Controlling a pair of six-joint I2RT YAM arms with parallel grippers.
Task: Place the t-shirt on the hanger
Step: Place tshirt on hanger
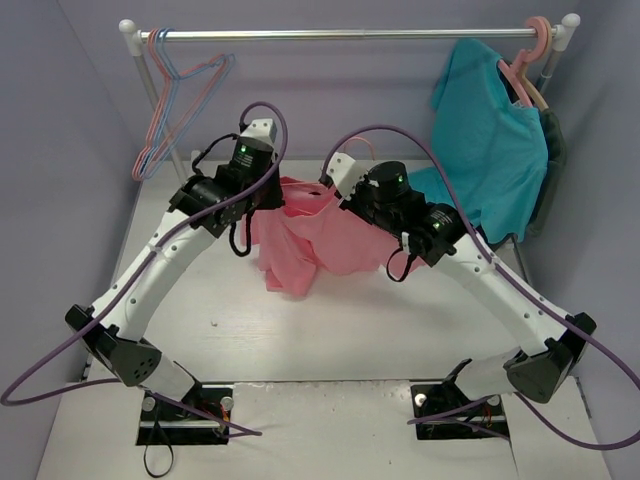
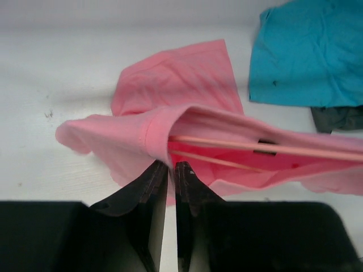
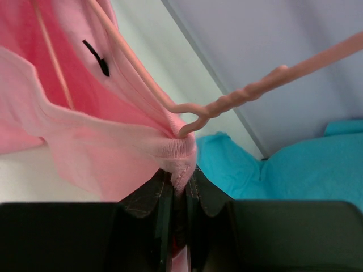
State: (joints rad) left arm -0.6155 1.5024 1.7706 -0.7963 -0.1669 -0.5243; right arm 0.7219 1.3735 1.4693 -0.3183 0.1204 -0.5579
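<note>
Between the fingers of the right gripper the t-shirt is pinched (hanger just above); fingers of the left gripper nearly meet at its collar, grip unclear.

The hanger sits inside the t-shirt over the middle of the table, the rail behind them.

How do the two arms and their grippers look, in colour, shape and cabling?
The left arm and the right arm both have white links with black joint housings, on black base plates. A purple cable loops along each. A small green light glows near each wrist. The left gripper and right gripper have flat, black, tapered fingers.
</note>
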